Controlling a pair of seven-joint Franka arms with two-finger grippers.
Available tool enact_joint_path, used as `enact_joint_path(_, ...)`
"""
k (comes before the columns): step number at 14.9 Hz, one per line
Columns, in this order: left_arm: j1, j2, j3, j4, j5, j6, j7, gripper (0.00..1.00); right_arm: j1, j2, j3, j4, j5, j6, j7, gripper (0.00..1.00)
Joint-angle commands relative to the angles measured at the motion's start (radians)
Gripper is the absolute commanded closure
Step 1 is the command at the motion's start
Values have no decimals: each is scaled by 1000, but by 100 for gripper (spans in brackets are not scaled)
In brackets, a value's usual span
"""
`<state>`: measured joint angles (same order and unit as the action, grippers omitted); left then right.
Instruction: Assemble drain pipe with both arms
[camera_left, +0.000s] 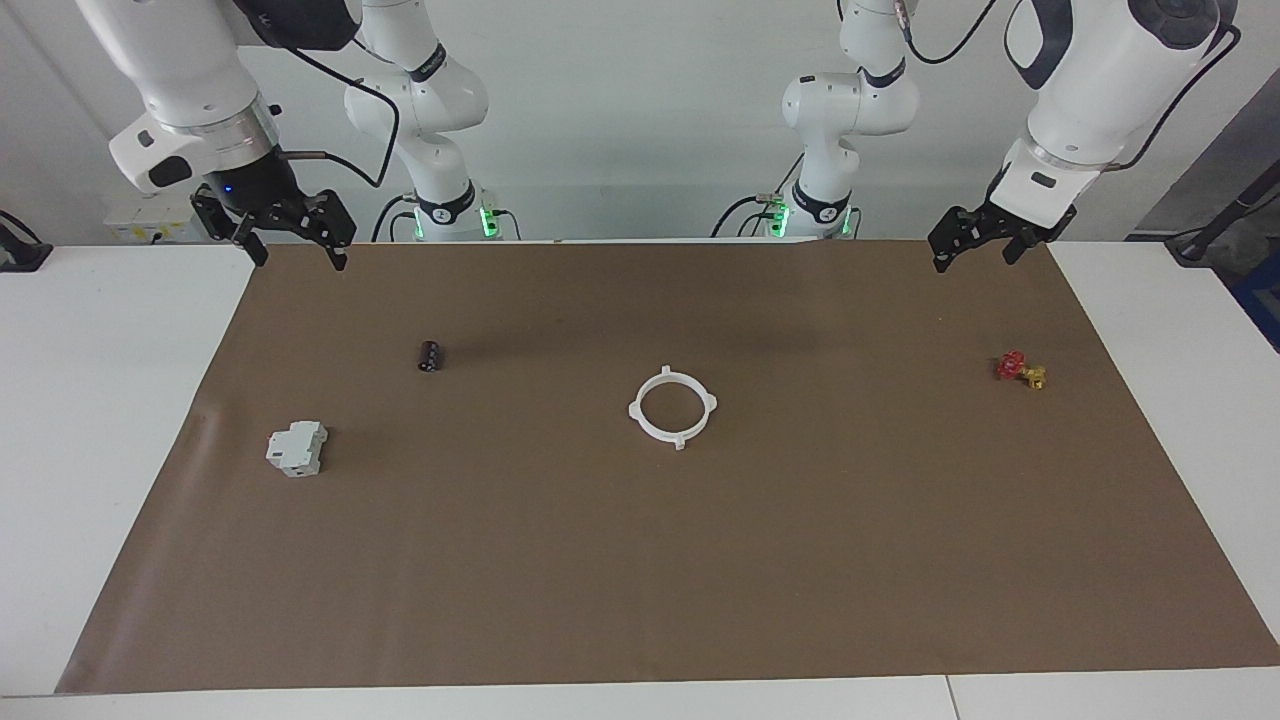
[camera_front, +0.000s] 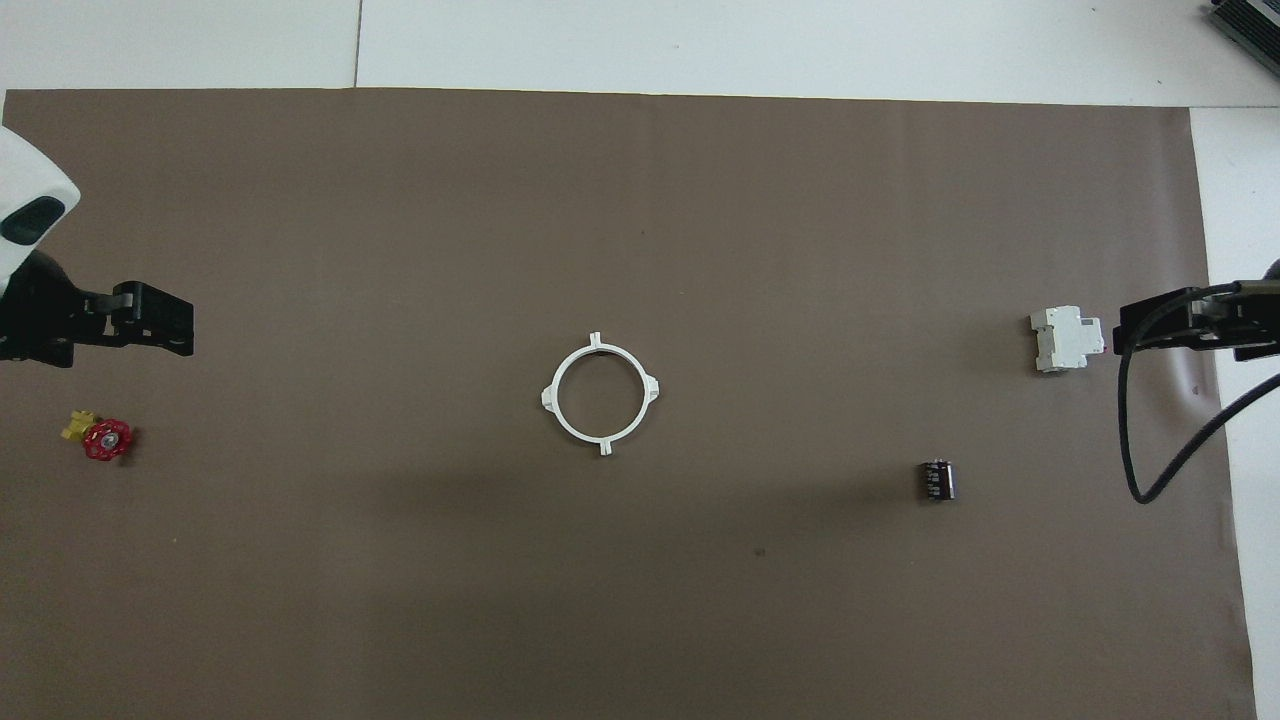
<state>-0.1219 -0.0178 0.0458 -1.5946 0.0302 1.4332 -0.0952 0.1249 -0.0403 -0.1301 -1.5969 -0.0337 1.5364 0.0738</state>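
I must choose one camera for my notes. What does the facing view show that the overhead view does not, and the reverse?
Only the facing view shows most of the arms: their bases, joints and cables, and both claws raised above the mat's left and right ends, the left claw and the right claw open and empty.

Only the overhead view looks straight down on the mat, and on a dark device at its corner.

Both show the white ring mid-mat, the grey-white block, the black cylinder and the red and yellow valve.

Brown mat (camera_left: 640, 560) w/ grey block (camera_left: 297, 448), blk cylinder (camera_left: 430, 356), red valve (camera_left: 1019, 368).
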Motion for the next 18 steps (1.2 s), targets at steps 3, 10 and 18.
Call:
enact_joint_path(3, -4, -2, -3, 39, -19, -49, 25, 0, -8, 3, 1, 2, 18, 4, -22, 0)
enact_joint_path(10, -25, -14, -1, 31, -19, -36, 28, 0, -10, 3, 1, 1, 18, 5, -20, 0)
enact_joint_path(18, -44, -18, 39, 27, -18, -28, 31, 0, -10, 3, 1, 0, 18, 4, -20, 0)
